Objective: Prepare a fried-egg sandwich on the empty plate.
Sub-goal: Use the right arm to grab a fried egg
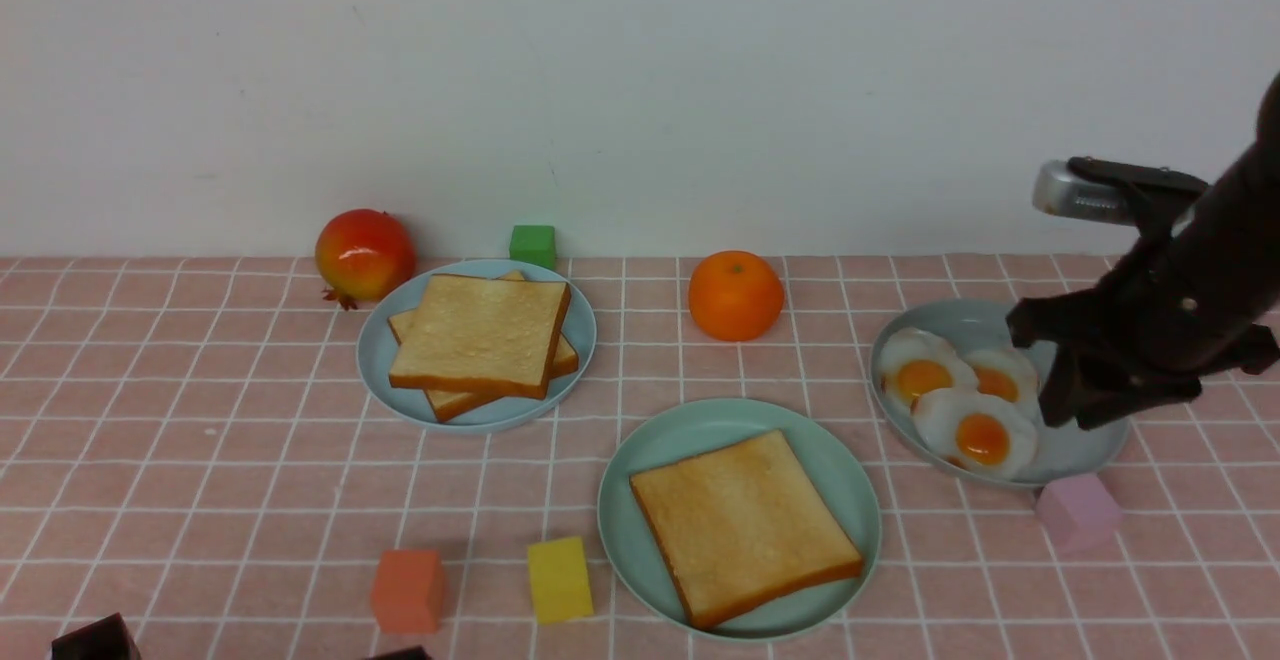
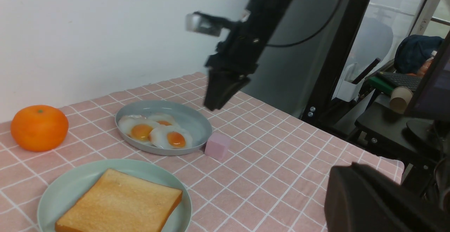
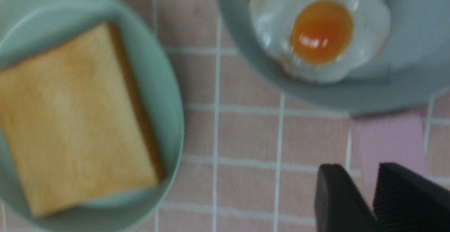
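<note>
The mint-green plate (image 1: pixel 700 430) sits front and centre with one golden toast slice (image 1: pixel 745 525) lying flat on it. Three fried eggs (image 1: pixel 983 435) with orange yolks lie on the grey-blue plate (image 1: pixel 950 325) at the right. My right gripper (image 1: pixel 1065 410) hangs just above that plate's right side, beside the eggs, its fingertips slightly apart and nothing between them. Two more toast slices (image 1: pixel 480 335) are stacked on the pale blue plate (image 1: pixel 385 360) at the back left. My left gripper (image 2: pixel 344 175) is shut and empty, held well above the table.
An orange (image 1: pixel 735 295) and a pomegranate (image 1: pixel 365 253) stand near the back wall, with a green cube (image 1: pixel 532 244) between them. A pink cube (image 1: pixel 1077 512) touches the egg plate's front rim. A yellow cube (image 1: pixel 559 580) and an orange cube (image 1: pixel 407 590) sit front left.
</note>
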